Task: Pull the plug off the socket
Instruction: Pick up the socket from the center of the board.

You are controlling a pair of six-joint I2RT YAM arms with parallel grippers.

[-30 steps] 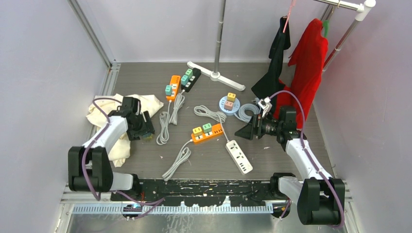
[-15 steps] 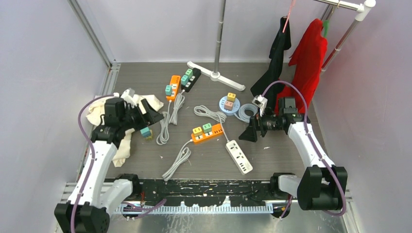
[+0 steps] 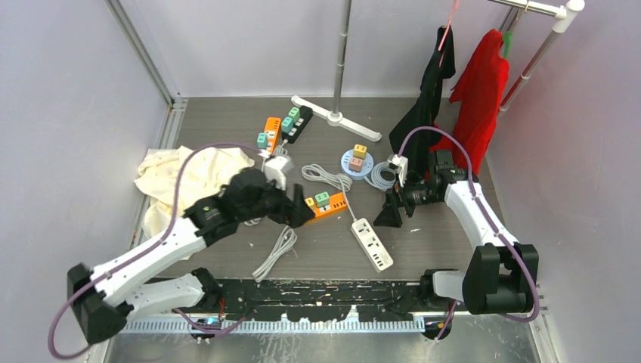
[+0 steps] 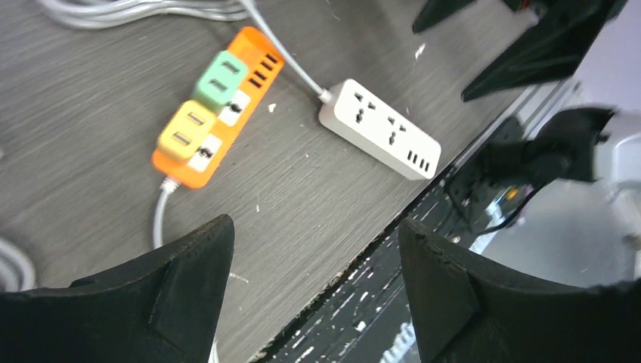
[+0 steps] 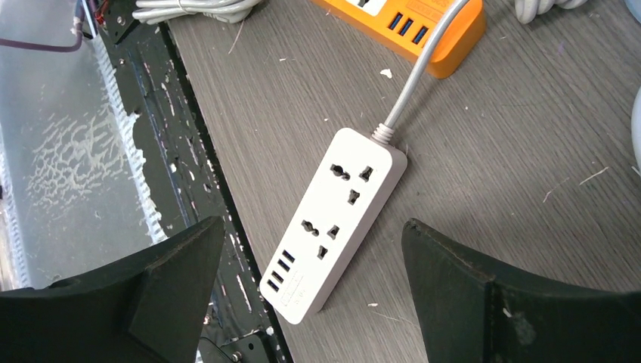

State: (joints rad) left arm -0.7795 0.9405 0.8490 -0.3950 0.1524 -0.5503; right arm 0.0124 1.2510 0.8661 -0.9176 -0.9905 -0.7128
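Left tool point(image 3: 302, 213) covers the orange strip point(image 3: 333, 205) at its left end

Four power strips point(image 3: 372, 243) and one round socket point(image 3: 357, 161). Seven plugs point(image 3: 322, 198) show. Two hanging garments point(image 3: 480, 91), one cloth point(image 3: 181, 170).

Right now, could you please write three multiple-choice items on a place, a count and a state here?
1. The white power strip lies: A) left of the nearer orange power strip B) right of it C) on it
2. Plugs in that orange power strip: A) none B) two C) four
3. The right tool is: A) open B) shut on a plug C) shut on a cable
B: top view shows it. B: one yellow plug, one green plug. A: jaws wide apart, empty.
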